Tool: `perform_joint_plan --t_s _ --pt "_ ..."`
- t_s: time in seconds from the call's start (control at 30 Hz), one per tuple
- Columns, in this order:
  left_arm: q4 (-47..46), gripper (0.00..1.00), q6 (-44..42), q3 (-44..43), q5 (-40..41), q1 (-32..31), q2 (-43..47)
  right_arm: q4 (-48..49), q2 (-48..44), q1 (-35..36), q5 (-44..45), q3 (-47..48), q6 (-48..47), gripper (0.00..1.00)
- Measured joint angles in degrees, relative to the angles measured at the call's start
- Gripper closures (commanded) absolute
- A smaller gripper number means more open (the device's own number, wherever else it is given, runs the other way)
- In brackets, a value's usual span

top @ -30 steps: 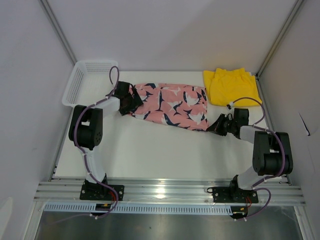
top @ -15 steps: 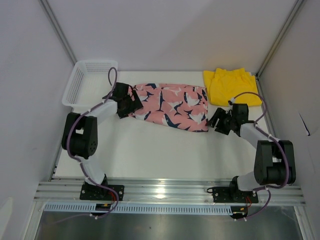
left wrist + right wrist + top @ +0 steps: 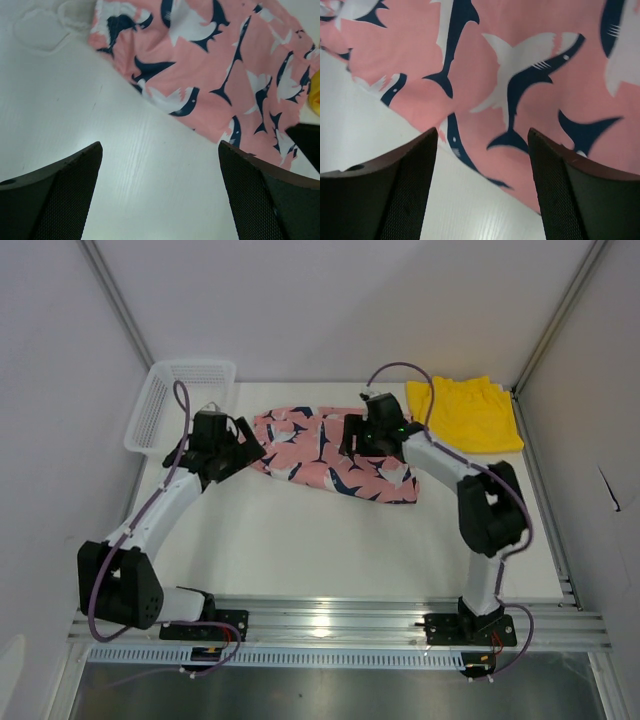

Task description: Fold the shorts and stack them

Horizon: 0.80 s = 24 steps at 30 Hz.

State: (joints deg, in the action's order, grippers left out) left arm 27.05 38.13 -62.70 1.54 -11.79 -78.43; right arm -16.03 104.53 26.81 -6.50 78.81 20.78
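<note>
We look down on a white table closed in by plain white walls. Slanted metal posts stand at the far corners, and a ribbed metal rail runs along the near edge, at 6 o'clock, where both arms are bolted. In the left wrist view the tabletop is matte with a faint straight grain.

The pink shorts, printed with navy and white sharks, lie spread out and a little rumpled just past the middle of the table, toward 12 o'clock. The yellow shorts sit bunched at about 1 o'clock in the far right corner, just beside the pink pair's right end. We cannot tell whether the two touch. A white mesh basket stands at about 10 o'clock in the far left corner.

The left gripper is at the 9 o'clock end of the pink shorts. Its fingers are spread wide with only bare table between them, and it holds nothing.

The right gripper reaches over the pink shorts, on their 12 o'clock side. Its fingers are also wide apart, with printed cloth and a wedge of table showing between them, and it grips nothing. We cannot tell whether it touches the cloth.
</note>
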Motion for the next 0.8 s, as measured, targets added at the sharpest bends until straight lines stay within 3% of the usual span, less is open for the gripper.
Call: perform_joint_plan --t_s 0.23,0.4,0.57,0.8 --pt "2.4 0.01 1.1 8.2 1.9 1.0 8.8 -9.0 23.5 5.5 5.8 25.6 -1.7 0.27" --pt "3.1 0.01 1.5 9.3 3.1 1.0 12.1 -17.5 32.4 7.5 11.4 36.1 -3.8 0.27" --pt "3.1 0.01 1.5 10.1 3.8 1.0 13.3 -20.3 30.8 9.1 15.6 33.3 -6.8 0.27" --pt "3.1 0.01 1.5 12.0 4.3 1.1 14.1 -18.5 14.6 13.8 20.5 8.6 -9.1 0.26"
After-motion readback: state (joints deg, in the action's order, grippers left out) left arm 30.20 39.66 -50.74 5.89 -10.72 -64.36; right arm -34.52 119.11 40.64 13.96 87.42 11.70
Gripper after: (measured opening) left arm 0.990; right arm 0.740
